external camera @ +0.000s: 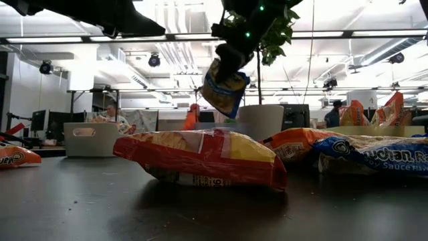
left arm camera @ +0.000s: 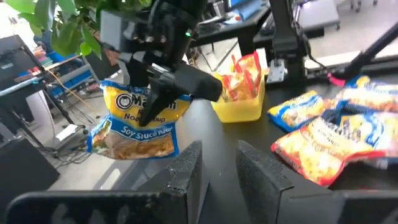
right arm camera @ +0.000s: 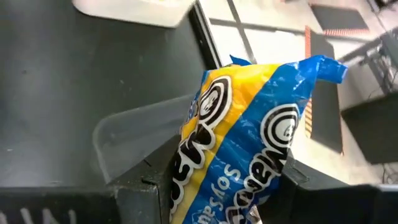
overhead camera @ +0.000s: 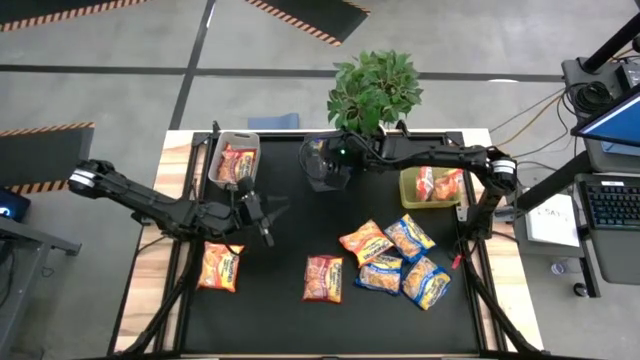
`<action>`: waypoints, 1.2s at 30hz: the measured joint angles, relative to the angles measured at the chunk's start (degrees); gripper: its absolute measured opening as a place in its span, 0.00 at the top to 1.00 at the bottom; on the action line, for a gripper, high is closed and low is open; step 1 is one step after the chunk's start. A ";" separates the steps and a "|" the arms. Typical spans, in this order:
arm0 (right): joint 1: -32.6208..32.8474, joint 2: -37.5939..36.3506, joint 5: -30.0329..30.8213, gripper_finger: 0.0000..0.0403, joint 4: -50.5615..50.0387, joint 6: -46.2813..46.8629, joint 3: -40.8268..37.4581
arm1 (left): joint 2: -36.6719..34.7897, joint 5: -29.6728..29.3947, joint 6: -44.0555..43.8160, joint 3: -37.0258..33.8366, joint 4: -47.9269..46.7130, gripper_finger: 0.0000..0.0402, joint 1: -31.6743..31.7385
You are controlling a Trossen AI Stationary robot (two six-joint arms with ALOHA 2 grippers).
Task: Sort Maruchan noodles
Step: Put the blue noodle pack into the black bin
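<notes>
Noodles in a glossy blue-and-yellow plastic packet point(right arm camera: 249, 143) hang clamped in the right gripper point(left arm camera: 163, 93), above the dark bin point(overhead camera: 322, 165) at the mat's far edge. Other packets point(overhead camera: 392, 258) lie scattered on the black mat point(overhead camera: 280, 315). Left gripper point(overhead camera: 268, 222) hovers mid-table, fingers point(left arm camera: 186, 168) narrowly parted, holding nothing.

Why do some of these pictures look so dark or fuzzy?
Low view: bright ceiling lights behind turn the right gripper and its blue packet into dim shapes against glare. Right wrist view: that packet sits so close that it looms large in the frame. Left wrist view: the left gripper's fingers are soft. High view: evenly lit.
</notes>
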 joint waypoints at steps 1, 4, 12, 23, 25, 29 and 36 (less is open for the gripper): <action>0.66 -0.18 -0.07 0.62 0.30 -0.52 0.00 | -0.01 0.12 -0.39 0.00 0.62 0.79 0.03; 3.31 -0.36 -2.30 0.62 0.12 -2.78 0.02 | -0.03 1.52 -1.71 0.00 2.64 0.74 0.04; 13.04 -0.36 -4.50 0.67 -0.49 -10.49 0.02 | 4.79 5.12 -1.82 0.00 12.04 0.48 0.37; 19.44 -0.36 -4.28 0.67 -2.22 -11.23 0.04 | 16.17 6.45 4.36 0.02 25.41 0.29 1.70; 19.54 -0.36 -4.26 0.67 -2.77 -10.33 0.04 | 16.49 9.65 4.14 0.02 23.62 0.29 1.68; 19.54 -0.36 -4.26 0.67 -4.15 -10.25 0.07 | 16.91 14.20 2.38 0.02 19.30 0.30 2.09; 19.54 -0.36 -4.53 0.67 -4.07 -10.53 0.07 | 16.91 15.15 -0.64 0.02 17.43 0.34 5.29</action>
